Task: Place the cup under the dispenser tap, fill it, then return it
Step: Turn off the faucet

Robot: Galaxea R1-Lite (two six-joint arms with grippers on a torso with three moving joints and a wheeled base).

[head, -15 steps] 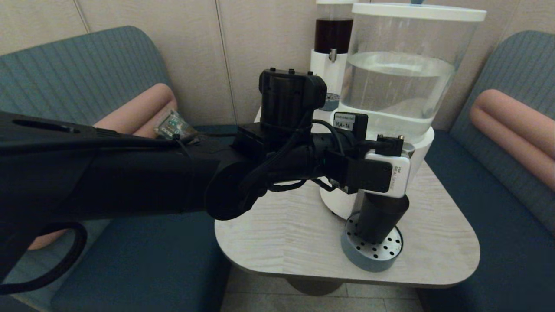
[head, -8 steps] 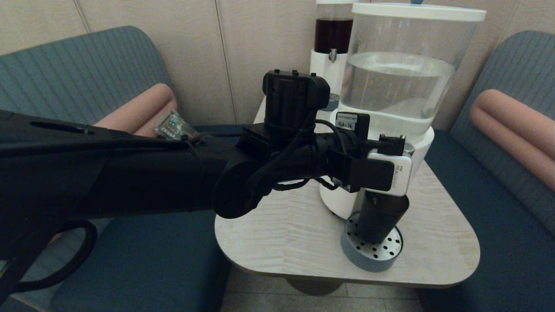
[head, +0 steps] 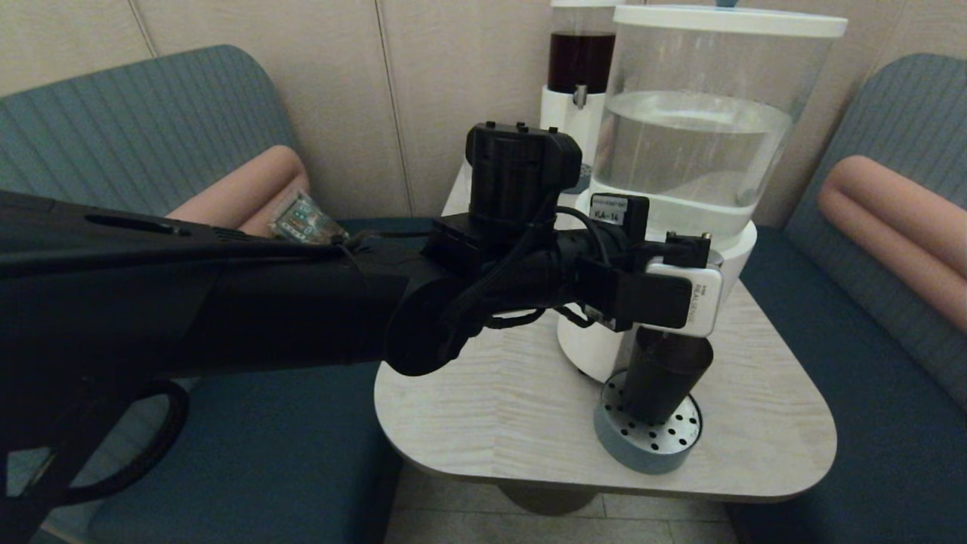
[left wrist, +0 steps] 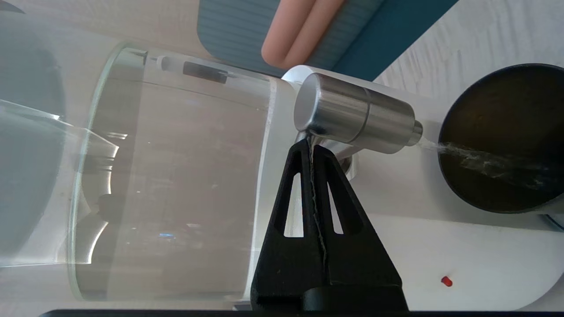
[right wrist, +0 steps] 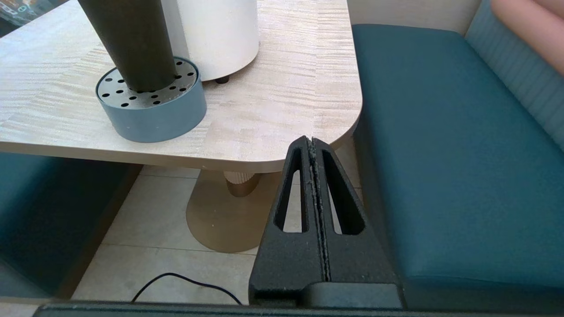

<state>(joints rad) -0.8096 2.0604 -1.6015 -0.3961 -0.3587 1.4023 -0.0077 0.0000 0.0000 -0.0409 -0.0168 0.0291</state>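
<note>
One cup (head: 665, 378) upright on the round perforated drip tray (head: 650, 446), directly under the dispenser tap (left wrist: 357, 113); thin stream of water running from the spout into its dark mouth (left wrist: 502, 136). Two dispensers on the desk (head: 498, 408): the large water dispenser (head: 699, 136) with clear tank and white base, and a smaller dark-liquid dispenser (head: 578, 68) behind it. Left gripper (left wrist: 310, 147) clenched with nothing between its fingers, tips pressed against the side of the tap body. Left arm (head: 227, 302) stretched across the head view, hiding much of the desk and white base. Right gripper (right wrist: 312, 143) clenched too, empty, parked low beside the desk edge above the floor between the benches. One small wrapped packet (head: 301, 217) on the bench at the left.
</note>
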